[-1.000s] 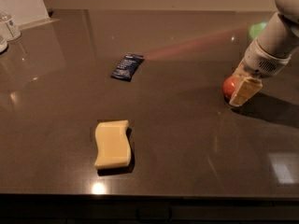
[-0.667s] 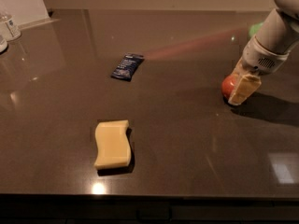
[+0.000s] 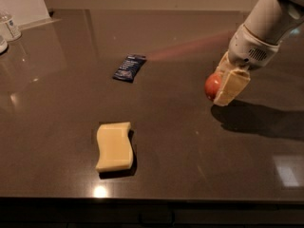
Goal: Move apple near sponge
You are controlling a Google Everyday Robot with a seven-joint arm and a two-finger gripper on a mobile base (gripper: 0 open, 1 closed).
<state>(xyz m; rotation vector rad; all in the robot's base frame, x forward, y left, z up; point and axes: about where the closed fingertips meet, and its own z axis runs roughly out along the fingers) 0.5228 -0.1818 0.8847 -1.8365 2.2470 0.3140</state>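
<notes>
The red apple (image 3: 212, 86) is at the right of the dark table, held between the pale yellow pads of my gripper (image 3: 222, 85), slightly above the surface with a shadow below it. The gripper is shut on the apple; the near pad (image 3: 231, 86) covers the apple's right half. The pale yellow sponge (image 3: 114, 146) lies flat near the front edge, left of centre, well apart from the apple.
A dark blue snack packet (image 3: 129, 67) lies at mid-table between the sponge and the far edge. A small bottle (image 3: 10, 25) and a white board (image 3: 23, 3) stand at the far left. The table's front edge (image 3: 152, 199) runs along the bottom.
The gripper with the apple has lifted slightly and moved left, toward the sponge. The sponge and packet have not moved.
</notes>
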